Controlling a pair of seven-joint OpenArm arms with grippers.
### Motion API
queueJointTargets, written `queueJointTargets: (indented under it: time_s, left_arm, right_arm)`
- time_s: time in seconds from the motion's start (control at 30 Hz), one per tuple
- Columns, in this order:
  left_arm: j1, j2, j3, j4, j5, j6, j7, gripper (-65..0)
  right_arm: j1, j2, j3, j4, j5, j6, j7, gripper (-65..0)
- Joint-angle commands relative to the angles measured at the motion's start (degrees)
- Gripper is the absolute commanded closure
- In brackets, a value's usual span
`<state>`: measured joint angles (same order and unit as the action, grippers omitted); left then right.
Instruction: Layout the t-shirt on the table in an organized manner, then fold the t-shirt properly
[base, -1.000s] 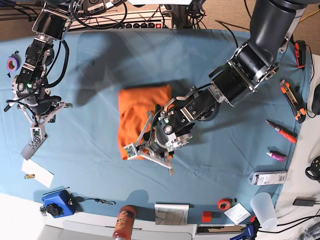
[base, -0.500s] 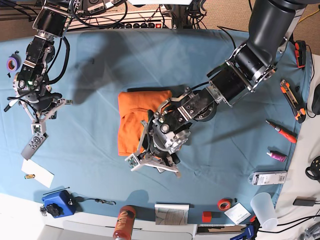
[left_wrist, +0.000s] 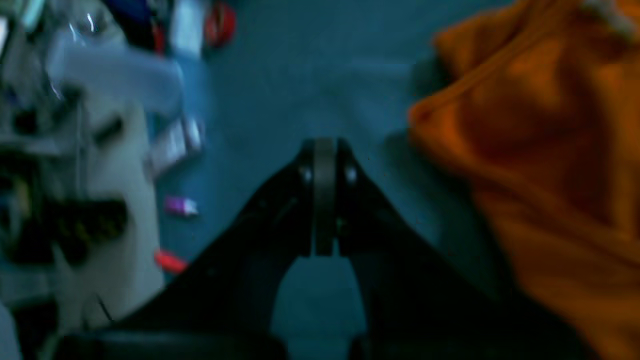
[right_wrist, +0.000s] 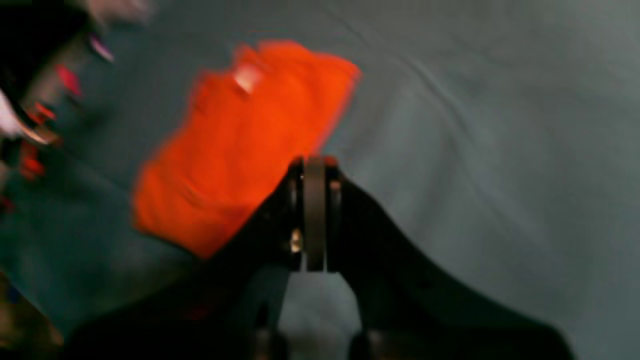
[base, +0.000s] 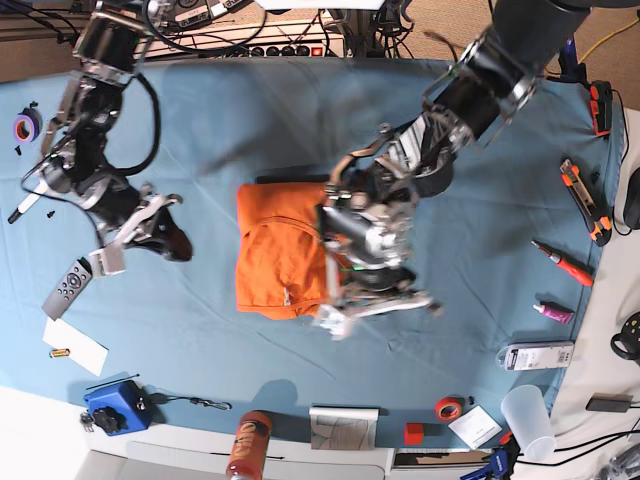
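Note:
The orange t-shirt (base: 283, 250) lies folded into a compact rectangle on the light blue-teal table (base: 200, 130), with one edge a little rumpled. My left gripper (base: 375, 305) hovers just right of the shirt's front corner. In the left wrist view it (left_wrist: 324, 150) is shut and empty over bare cloth, with the t-shirt (left_wrist: 540, 150) to its right. My right gripper (base: 125, 248) is over the table left of the shirt and well apart from it. In the right wrist view it (right_wrist: 314, 167) is shut and empty, with the t-shirt (right_wrist: 240, 135) beyond it. Both wrist views are blurred.
A remote (base: 68, 285) and a white paper (base: 75, 345) lie at the left, and a blue box (base: 112, 405) and an orange-lidded bottle (base: 248, 445) at the front. Cutters (base: 580, 185), a red pen (base: 562, 262), a tape roll (base: 450, 408) and a plastic cup (base: 528, 420) line the right.
My left gripper has come off the shirt's front edge and swung right. My right arm has swung in toward the shirt. The shirt stays folded.

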<state>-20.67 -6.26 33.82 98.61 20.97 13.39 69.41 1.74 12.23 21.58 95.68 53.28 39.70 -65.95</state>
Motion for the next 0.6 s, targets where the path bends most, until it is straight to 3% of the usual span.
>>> queueJointTargets:
  time_s: [0.0,0.17,0.23,0.4,0.57]
  left_arm:
    - [-0.2,-0.7,-2.6,2.7,1.3,0.3,-0.9,0.0]
    - [6.4,-5.5,-11.8,10.0,-4.2,-0.9,-2.5,0.0]
    - [8.7,-7.5,-14.1,12.2,-6.2,-2.3,-2.9,0.0]
    - [14.1,-11.1,-16.9,15.7,-6.7,-2.8,-3.0,0.0]
    - [18.8,-12.2,-19.2,19.0,-6.7,-2.8,-3.0,0.0]
  right_arm:
    - [1.0,-0.6,-0.2,1.0,1.5,0.3,1.4,0.0]
    - [1.6,-4.3,-7.0,1.0,-0.7,0.3,2.1,0.0]
    - [2.5,-4.8,-10.9,0.9,-5.1,0.3,5.1,0.0]
    - [4.4,-6.6,-18.9,-0.6,-24.2,0.3,15.1,0.0]
    - [7.6,-8.6,-22.4,-12.3,-28.3,0.3,17.7,0.0]
